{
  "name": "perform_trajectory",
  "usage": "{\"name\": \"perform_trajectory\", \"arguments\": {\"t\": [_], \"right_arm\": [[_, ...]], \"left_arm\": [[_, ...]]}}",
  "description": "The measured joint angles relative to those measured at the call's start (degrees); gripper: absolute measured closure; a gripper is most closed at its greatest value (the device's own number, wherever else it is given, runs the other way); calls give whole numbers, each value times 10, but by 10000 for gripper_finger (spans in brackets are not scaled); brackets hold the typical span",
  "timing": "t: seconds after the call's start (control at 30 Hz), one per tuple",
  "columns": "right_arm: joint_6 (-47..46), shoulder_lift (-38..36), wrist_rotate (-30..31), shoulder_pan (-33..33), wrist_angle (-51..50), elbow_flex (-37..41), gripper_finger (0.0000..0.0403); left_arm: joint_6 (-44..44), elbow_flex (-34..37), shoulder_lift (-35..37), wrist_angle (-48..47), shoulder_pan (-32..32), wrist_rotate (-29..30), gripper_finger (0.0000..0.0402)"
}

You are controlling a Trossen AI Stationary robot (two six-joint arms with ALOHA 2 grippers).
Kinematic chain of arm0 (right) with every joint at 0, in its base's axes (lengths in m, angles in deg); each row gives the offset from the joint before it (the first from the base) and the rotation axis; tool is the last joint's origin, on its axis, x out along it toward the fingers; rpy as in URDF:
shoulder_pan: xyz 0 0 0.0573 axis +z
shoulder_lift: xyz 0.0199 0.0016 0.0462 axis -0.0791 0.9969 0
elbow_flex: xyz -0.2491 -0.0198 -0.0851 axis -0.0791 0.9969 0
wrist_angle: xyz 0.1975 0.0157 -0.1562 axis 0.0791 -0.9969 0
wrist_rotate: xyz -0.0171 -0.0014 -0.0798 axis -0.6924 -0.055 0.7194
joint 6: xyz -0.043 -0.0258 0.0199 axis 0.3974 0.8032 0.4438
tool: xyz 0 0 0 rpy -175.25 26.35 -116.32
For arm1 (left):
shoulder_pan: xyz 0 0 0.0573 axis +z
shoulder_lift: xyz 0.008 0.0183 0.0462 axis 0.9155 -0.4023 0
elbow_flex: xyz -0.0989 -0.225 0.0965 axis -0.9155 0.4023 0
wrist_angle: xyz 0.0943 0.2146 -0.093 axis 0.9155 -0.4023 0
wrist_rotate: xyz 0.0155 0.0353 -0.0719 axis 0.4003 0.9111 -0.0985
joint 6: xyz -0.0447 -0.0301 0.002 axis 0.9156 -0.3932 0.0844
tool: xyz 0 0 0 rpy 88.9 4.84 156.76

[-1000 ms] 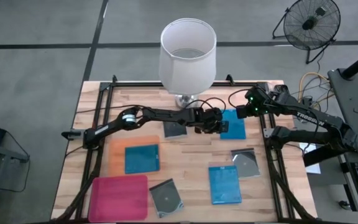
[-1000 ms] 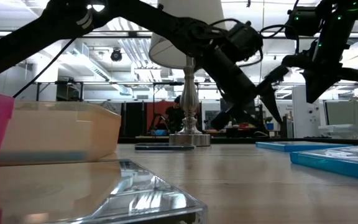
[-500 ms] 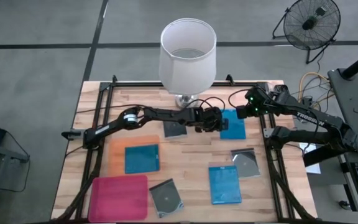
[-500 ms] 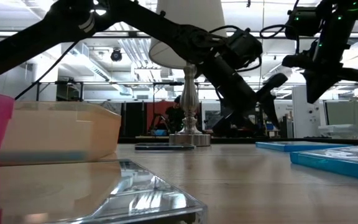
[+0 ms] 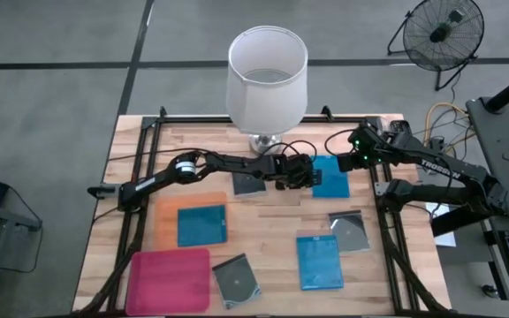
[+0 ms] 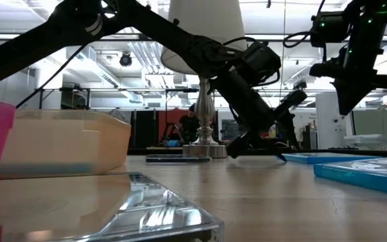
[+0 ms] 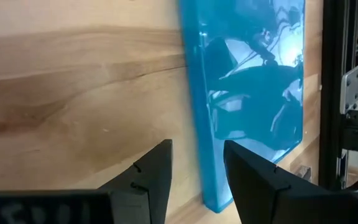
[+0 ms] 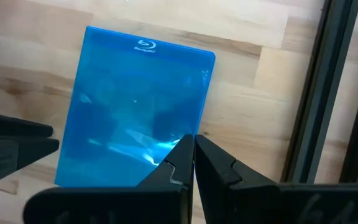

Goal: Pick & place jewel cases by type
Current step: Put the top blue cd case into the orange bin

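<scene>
Lowered since a second ago, the left tool (image 6: 257, 149) now reaches the table (image 5: 272, 225) at the edge of a blue jewel case (image 5: 331, 176), fingers narrowly parted. Right tool (image 8: 193, 163), fingers closed and empty, hovers above the same case.

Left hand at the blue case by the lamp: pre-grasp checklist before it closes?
1. Left hand open: ok, there is a gap between its fingers.
2. Fingers straddle the near edge of the blue case: ok in the left wrist view, the edge runs into the gap.
3. Hand down at table level: ok, the low view shows its tips at the wood by the case's edge.
4. Right hand out of the way: not ok, it hangs shut directly over the same case.
5. Orange tray able to take it: ok, one blue case inside, bare floor beside it.
6. Lamp clearance: cannot tell.
</scene>
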Motion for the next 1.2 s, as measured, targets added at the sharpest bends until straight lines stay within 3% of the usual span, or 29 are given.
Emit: {"name": "perform_trajectory", "arguments": {"t": [1.2], "right_arm": [[-78, 1, -67, 2, 40, 130, 394]], "left_arm": [[1, 27, 1, 39, -9, -8, 271]]}}
